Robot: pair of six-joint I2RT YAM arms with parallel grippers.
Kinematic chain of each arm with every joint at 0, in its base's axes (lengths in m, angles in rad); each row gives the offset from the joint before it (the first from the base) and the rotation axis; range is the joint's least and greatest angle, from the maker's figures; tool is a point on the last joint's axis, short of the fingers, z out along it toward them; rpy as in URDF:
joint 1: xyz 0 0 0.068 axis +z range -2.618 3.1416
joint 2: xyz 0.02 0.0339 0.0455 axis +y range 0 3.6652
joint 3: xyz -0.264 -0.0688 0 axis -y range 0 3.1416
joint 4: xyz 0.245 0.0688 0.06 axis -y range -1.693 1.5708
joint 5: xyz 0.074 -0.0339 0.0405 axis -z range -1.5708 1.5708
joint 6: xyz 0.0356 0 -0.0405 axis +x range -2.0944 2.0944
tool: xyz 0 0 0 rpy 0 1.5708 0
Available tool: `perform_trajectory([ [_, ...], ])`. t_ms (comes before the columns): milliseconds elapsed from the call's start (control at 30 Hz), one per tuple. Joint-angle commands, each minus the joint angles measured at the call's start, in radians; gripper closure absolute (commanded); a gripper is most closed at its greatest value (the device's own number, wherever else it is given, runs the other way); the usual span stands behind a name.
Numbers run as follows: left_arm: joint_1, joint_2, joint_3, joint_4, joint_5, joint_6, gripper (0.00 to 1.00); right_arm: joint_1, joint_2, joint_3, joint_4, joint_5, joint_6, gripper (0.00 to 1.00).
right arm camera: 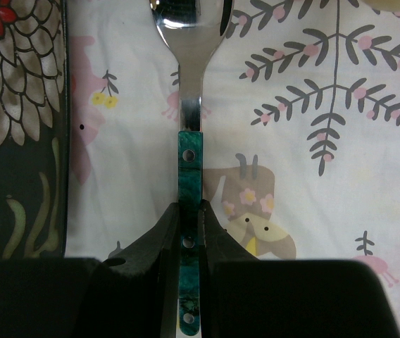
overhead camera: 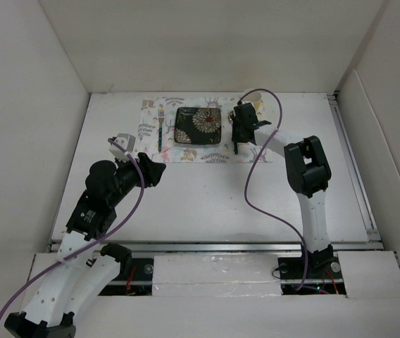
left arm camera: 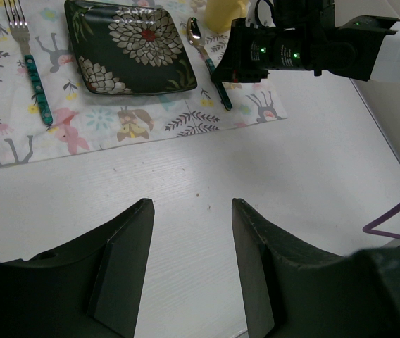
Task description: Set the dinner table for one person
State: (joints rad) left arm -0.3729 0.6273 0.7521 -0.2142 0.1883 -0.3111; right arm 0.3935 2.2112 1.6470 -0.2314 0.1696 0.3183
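The white dinner table [overhead camera: 207,201] carries a patterned placemat [overhead camera: 151,144] at the back. On the mat lie a dark square floral plate [overhead camera: 198,124] and, to its left, a green-handled fork [overhead camera: 160,128]. My right gripper [right arm camera: 189,211] is shut on the green handle of a spoon [right arm camera: 189,49], just right of the plate [right arm camera: 10,105], low over the mat [right arm camera: 313,211]. The spoon [left arm camera: 197,32] also shows in the left wrist view. My left gripper [left arm camera: 189,211] is open and empty over bare table, in front of the mat [left arm camera: 115,123].
A yellow object [left arm camera: 225,13] stands at the mat's far right corner, behind the right gripper. White walls [overhead camera: 45,141] enclose the table on the left, back and right. A purple cable [overhead camera: 253,190] loops from the right arm over the table.
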Motion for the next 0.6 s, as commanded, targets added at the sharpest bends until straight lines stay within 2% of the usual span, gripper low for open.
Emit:
perform_trajectory([
  [0, 0.003, -0.001, 0.001, 0.039, 0.011, 0.01, 0.55, -0.004, -0.004, 0.06, 0.021, 0.037, 0.013, 1.0],
  [267, 0.003, 0.012, 0.003, 0.038, 0.0, 0.01, 0.55, -0.013, 0.005, 0.066, 0.032, 0.048, 0.01, 1.0],
  [367, 0.003, 0.014, 0.003, 0.041, 0.003, 0.01, 0.55, -0.022, 0.024, 0.077, 0.024, 0.044, 0.001, 0.93],
  [433, 0.003, 0.02, 0.003, 0.038, -0.007, 0.01, 0.55, -0.022, 0.027, 0.073, 0.032, 0.059, -0.007, 0.85],
  [467, 0.003, 0.023, 0.003, 0.038, -0.006, 0.01, 0.55, -0.022, 0.027, 0.073, 0.035, 0.061, -0.007, 0.85],
  [533, 0.003, 0.026, 0.004, 0.035, -0.003, 0.01, 0.54, -0.022, 0.015, 0.065, 0.035, 0.054, -0.008, 0.75],
  [567, 0.003, 0.026, 0.006, 0.035, -0.007, 0.01, 0.5, -0.022, 0.005, 0.053, 0.052, 0.051, -0.013, 0.71],
])
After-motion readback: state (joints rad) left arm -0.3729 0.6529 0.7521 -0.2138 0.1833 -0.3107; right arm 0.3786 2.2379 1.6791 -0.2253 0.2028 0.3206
